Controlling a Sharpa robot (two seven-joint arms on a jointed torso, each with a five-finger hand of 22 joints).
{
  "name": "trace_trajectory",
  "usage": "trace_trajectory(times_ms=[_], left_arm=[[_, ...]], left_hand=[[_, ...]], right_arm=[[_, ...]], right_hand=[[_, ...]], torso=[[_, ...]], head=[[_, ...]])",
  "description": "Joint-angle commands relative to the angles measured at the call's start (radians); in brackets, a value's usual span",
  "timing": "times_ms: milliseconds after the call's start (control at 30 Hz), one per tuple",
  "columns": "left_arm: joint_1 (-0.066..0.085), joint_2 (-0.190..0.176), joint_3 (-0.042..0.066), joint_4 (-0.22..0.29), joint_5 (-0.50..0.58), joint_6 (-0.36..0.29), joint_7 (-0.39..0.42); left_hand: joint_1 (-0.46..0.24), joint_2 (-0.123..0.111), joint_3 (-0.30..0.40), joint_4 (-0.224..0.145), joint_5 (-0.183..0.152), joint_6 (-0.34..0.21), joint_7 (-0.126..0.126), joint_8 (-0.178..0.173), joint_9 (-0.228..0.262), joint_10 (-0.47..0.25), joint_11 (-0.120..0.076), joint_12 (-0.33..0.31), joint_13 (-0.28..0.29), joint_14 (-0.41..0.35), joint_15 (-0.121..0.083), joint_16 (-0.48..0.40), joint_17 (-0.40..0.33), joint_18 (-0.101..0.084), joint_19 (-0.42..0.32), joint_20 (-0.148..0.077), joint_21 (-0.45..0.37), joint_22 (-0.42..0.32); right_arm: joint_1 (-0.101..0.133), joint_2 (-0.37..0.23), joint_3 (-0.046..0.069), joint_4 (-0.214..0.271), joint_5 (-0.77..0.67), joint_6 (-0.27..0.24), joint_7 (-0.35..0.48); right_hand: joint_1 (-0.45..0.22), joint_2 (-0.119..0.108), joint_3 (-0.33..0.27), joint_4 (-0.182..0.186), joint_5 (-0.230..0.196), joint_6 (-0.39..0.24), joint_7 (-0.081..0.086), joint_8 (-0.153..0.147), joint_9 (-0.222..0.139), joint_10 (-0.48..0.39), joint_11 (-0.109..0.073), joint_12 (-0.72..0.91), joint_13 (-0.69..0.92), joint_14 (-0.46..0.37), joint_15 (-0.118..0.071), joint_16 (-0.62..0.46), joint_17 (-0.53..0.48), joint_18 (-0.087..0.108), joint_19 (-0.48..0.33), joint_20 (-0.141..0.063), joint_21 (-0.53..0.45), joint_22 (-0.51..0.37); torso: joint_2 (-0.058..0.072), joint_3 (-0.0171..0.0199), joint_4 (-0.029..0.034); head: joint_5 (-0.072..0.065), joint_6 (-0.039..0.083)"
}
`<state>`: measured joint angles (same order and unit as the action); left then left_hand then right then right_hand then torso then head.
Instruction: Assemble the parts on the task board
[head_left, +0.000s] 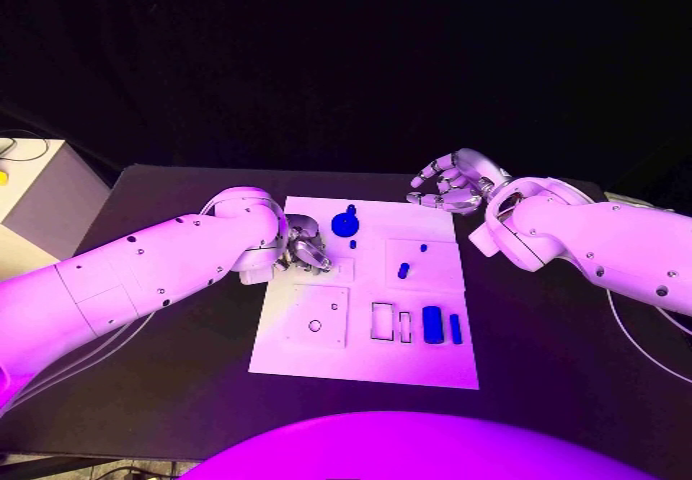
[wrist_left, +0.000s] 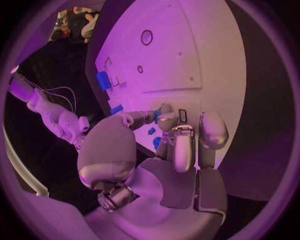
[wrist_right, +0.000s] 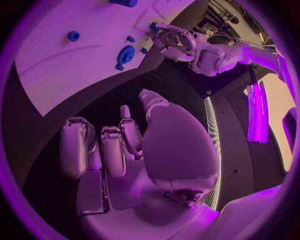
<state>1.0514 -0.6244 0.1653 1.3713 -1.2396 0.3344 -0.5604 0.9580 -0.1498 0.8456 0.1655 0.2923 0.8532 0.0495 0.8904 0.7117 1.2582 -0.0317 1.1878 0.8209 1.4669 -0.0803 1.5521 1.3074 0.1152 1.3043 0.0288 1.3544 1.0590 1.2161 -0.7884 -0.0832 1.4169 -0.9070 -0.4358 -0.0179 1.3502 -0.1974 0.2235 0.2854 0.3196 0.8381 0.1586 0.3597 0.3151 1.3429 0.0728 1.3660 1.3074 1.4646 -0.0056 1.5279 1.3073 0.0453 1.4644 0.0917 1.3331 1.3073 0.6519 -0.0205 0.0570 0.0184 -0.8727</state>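
Left hand (head_left: 300, 250): low over the board (head_left: 289, 350), at its left edge, far half. Fingers curled down toward the surface, tips close together; the left wrist view shows a small blue piece (wrist_left: 151, 131) just beside the fingertips (wrist_left: 166, 120), but whether it is pinched or merely touched cannot be told.

Board: white plate, centre of table (head_left: 173, 200), long side running away from the robot.
- Near left: square panel with a small ring hole (head_left: 315, 325), nothing in it.
- Far middle: round blue part (head_left: 346, 222), with a small blue peg (head_left: 352, 244) just beside it on the near side. Both lie just right of the left hand, well apart from the right one.
- Right middle: short blue part (head_left: 404, 270), long axis running near to far, seated in a square panel.
- Near right: row of slots; the leftmost slot (head_left: 382, 321) looks vacant; a thick blue bar (head_left: 433, 324) and a thin blue bar (head_left: 456, 328) lie side by side, long axes near to far.

Right hand (head_left: 454, 182): raised beyond the board's far right corner, fingers loosely curled, spread apart, holding nothing.

Judgement: the left hand is the nearer to the round part and peg, so the next pick there falls to it.
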Motion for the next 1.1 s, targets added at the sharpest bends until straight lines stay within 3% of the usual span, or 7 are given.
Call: trace_trajectory(times_ms=[33, 300, 467, 1100], left_arm=[[-0.001, 0.002, -0.002, -0.007, -0.013, 0.023, -0.007], [0.005, 0.007, -0.002, -0.014, -0.014, 0.039, -0.007], [0.01, 0.01, -0.002, -0.017, -0.014, 0.045, -0.006], [0.023, 0.017, -0.002, -0.027, -0.009, 0.103, -0.007]], left_hand=[[0.015, 0.013, 0.179, -0.187, 0.003, 0.011, -0.014, 0.002, -0.001, 0.0, -0.003, -0.006, 0.0, 0.094, -0.005, 0.003, 0.231, -0.016, 0.009, -0.001, 0.005, 0.0], [0.017, 0.013, 0.178, -0.189, 0.004, 0.011, -0.014, 0.002, -0.002, 0.0, -0.003, -0.006, 0.0, 0.096, -0.005, 0.006, 0.236, -0.017, 0.01, -0.001, 0.006, 0.003], [0.018, 0.013, 0.177, -0.189, 0.004, 0.011, -0.014, 0.002, -0.002, 0.0, -0.003, -0.006, 0.0, 0.095, -0.004, 0.005, 0.235, -0.017, 0.01, -0.001, 0.006, 0.003], [0.021, 0.011, 0.176, -0.191, 0.005, 0.012, -0.014, 0.002, -0.004, -0.001, -0.002, -0.007, -0.002, 0.097, -0.004, 0.007, 0.239, -0.017, 0.01, -0.001, 0.006, 0.004]], right_arm=[[-0.001, 0.0, 0.0, 0.001, -0.003, 0.012, 0.007], [-0.001, 0.001, 0.0, 0.001, -0.003, 0.012, 0.007], [-0.001, 0.002, 0.0, 0.0, -0.003, 0.013, 0.007], [-0.001, 0.006, 0.0, -0.003, -0.003, 0.016, 0.007]], right_hand=[[-0.009, 0.003, -0.004, -0.001, 0.002, -0.006, -0.002, 0.004, 0.001, 0.002, 0.001, 0.004, 0.059, 0.087, 0.002, -0.001, 0.203, 0.005, 0.034, 0.004, -0.004, 0.128], [-0.009, 0.003, -0.004, -0.001, 0.002, -0.006, -0.002, 0.004, 0.001, 0.002, 0.001, 0.004, 0.059, 0.087, 0.002, -0.001, 0.203, 0.005, 0.034, 0.004, -0.004, 0.128], [-0.009, 0.003, -0.004, -0.001, 0.002, -0.006, -0.002, 0.004, 0.001, 0.002, 0.001, 0.004, 0.059, 0.087, 0.002, -0.001, 0.203, 0.005, 0.034, 0.004, -0.004, 0.128], [-0.011, 0.003, -0.005, 0.0, 0.004, -0.007, -0.002, 0.005, 0.002, 0.001, 0.001, 0.005, 0.058, 0.087, 0.002, 0.0, 0.204, 0.005, 0.034, 0.004, -0.004, 0.129]], torso=[[0.0, -0.0003, 0.0], [0.0, -0.001, 0.0002], [0.001, -0.0003, 0.0002], [-0.001, -0.0008, 0.001]], head=[[0.0, 0.0], [0.0, 0.0], [0.006, 0.0], [0.004, 0.0]])
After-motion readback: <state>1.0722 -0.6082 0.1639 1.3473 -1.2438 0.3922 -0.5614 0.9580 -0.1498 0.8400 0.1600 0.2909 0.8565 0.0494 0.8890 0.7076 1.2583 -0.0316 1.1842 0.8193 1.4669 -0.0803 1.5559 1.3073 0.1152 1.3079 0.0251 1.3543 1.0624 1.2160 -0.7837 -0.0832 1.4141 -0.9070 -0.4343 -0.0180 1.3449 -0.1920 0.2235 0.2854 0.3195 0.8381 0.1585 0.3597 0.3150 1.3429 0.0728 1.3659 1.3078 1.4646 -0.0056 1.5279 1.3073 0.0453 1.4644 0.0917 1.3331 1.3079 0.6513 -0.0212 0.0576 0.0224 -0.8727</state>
